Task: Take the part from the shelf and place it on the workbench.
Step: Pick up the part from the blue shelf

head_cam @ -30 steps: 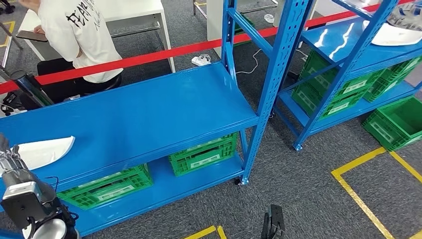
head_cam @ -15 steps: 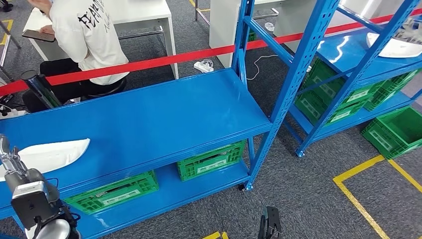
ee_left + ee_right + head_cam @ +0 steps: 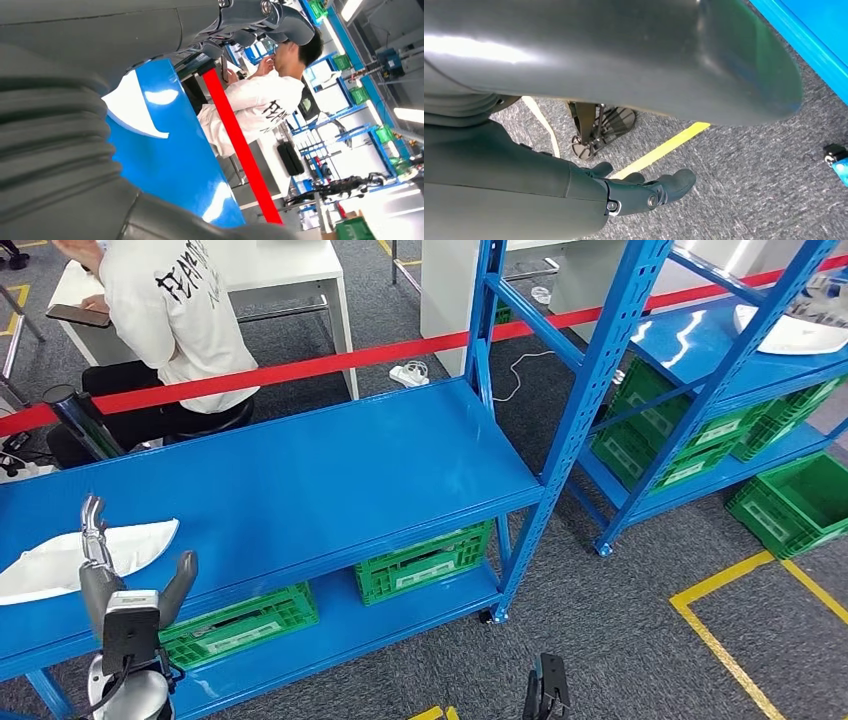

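Blue shelf (image 3: 300, 480) carries the white part (image 3: 60, 558) at nine o'clock, untaken. My left hand (image 3: 120, 575) rises beside it, fingers spread, holding nothing; grasp and carry to the workbench remain.

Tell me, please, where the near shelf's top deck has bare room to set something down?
The top deck is bare from the white part at its left end to the blue upright. It is crowded only where the left hand is beside that part.
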Motion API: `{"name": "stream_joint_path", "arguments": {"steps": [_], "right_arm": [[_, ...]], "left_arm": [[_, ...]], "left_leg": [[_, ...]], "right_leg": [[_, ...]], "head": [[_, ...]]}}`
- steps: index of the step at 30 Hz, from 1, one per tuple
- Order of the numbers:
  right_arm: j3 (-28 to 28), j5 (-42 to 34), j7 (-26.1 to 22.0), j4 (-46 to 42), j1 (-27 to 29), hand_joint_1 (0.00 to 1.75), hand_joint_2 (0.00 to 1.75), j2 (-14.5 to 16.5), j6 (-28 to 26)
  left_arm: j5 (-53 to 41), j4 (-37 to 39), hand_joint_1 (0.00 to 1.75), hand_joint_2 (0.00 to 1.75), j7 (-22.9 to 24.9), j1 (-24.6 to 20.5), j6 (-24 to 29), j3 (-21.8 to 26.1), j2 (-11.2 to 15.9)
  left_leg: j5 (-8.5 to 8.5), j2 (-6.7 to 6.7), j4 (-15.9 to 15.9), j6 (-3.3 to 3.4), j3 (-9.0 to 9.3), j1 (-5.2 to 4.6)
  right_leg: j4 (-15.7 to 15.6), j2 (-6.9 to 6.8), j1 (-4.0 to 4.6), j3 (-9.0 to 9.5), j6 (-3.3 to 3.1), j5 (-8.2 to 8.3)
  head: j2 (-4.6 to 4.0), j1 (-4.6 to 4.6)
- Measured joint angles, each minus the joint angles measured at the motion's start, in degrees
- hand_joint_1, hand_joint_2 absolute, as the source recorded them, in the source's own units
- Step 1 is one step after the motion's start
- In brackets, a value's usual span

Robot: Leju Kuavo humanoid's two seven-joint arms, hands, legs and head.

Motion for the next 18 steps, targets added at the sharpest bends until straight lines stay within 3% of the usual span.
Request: {"name": "stream_joint_path", "arguments": {"steps": [7,14,18], "right_arm": [[0.0,0.7,1.3,0.0,0.0,0.00,0.00,-0.4,0.5],[0.0,0.7,2.4,0.0,-0.1,0.00,0.00,0.4,1.2],[0.0,0.6,3.1,0.0,-0.1,0.00,0.00,1.4,1.1]], "left_arm": [[-8.2,9.2,0.00,1.75,0.0,-4.9,-0.3,-2.8,-0.6],[-7.5,15.5,0.00,1.75,0.0,-8.8,-12.1,-3.9,-0.8],[-6.1,17.9,0.00,1.75,0.0,-9.2,-16.0,-4.1,-0.8]], "left_leg": [[0.05,-0.02,-0.1,-0.07,0.06,0.02],[0.06,-0.01,-0.1,-0.09,0.09,0.02],[0.07,-0.02,-0.1,-0.09,0.10,0.02]], "right_leg": [[0.1,-0.01,0.03,0.00,-0.04,-0.03],[0.2,-0.01,0.03,0.00,-0.07,-0.04],[0.2,-0.01,0.03,-0.02,-0.11,-0.07]], "head": [[0.00,0.01],[0.00,0.00],[0.00,0.00]]}}
